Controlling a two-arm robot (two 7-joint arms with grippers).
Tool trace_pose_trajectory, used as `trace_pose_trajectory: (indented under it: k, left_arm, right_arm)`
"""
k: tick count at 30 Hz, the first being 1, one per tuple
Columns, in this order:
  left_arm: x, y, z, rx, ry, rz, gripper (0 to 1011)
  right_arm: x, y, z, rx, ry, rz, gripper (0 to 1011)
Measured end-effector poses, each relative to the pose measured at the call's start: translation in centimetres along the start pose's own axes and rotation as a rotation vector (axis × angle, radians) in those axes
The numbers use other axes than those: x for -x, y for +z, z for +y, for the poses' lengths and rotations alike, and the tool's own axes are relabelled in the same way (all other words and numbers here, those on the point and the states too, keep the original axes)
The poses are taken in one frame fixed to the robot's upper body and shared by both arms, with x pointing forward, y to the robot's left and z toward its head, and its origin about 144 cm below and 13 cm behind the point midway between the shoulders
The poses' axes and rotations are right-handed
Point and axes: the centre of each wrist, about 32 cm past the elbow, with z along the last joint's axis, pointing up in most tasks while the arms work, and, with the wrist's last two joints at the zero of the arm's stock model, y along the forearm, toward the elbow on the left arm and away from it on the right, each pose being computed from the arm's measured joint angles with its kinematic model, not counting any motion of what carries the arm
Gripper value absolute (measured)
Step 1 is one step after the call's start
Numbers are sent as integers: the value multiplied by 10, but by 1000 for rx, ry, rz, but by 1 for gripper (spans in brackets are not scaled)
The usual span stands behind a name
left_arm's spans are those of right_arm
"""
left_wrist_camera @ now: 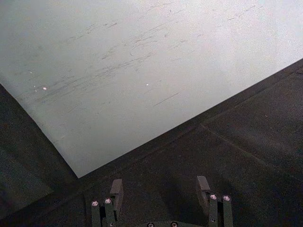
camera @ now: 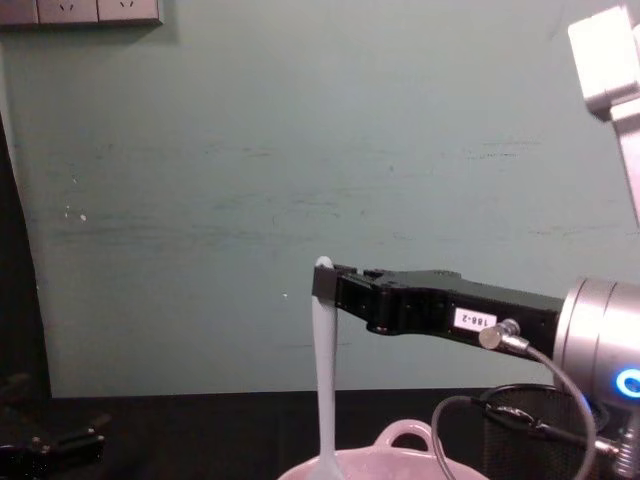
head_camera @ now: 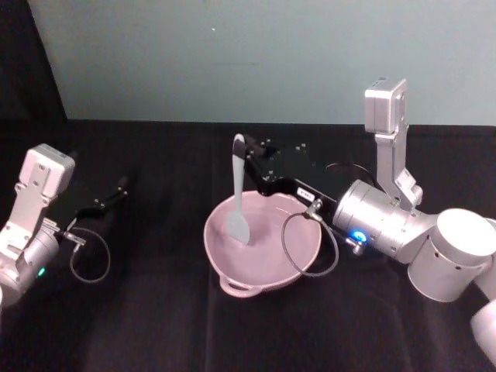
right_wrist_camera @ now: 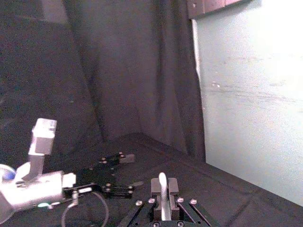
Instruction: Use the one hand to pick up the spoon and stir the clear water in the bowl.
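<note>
Spoon (head_camera: pixel 237 194) and bowl (head_camera: pixel 271 252) sit together at the middle of the black tabletop (head_camera: pixel 155 310), and we see the right gripper (head_camera: pixel 244 159) clamped on the spoon's handle near its top end. The gripper reaches in from the right, lying roughly level above the bowl's far rim, with its silver wrist (head_camera: pixel 380 221) behind it and a grey cable (camera: pixel 545 365) looping down from the wrist.

From the chest view the spoon (camera: pixel 323 370) hangs almost upright from the right gripper (camera: pixel 328 283), its handle tip showing just above the fingers and its lower end passing down in front of the pale pink far rim of the bowl (camera: pixel 400 462). A small white label (camera: pixel 472 320) reading 188-2 sits on the gripper's side. From the head view the flat head of the spoon lies inside the bowl, toward its left half. We cannot tell whether it touches the bowl's floor, nor can we make out any water. The bowl's loop handle (head_camera: pixel 236 288) points toward the robot.

In the right wrist view the white handle (right_wrist_camera: pixel 162 182) stands pinched between the two fingers of the right gripper (right_wrist_camera: pixel 162 191).

Off to the left, well apart from the bowl, the left gripper (head_camera: pixel 116 190) is held low over the tabletop; in its own wrist view its fingers (left_wrist_camera: pixel 116 189) stand apart, the left gripper (left_wrist_camera: pixel 159 189) holding nothing and facing the pale wall (left_wrist_camera: pixel 142 71).
</note>
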Motion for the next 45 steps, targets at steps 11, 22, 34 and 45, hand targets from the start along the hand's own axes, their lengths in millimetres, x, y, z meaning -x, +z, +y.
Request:
trace_pose_trajectory:
  k: [11,22,34,45]
  left_arm:
    - [0,0,0,0,0,0,1011]
    - [0,0,0,0,0,0,1011]
    - [0,0,0,0,0,0,1011]
    - [0,0,0,0,0,0,1011]
  right_arm:
    - [-24,-2,-3,-30,-79,-17,98]
    - [-23,5,-29,-9,-111,-36,98]
    - [2,8,-36,23,-41,-31,98]
    - [10,4,-15,16,13,-11,98]
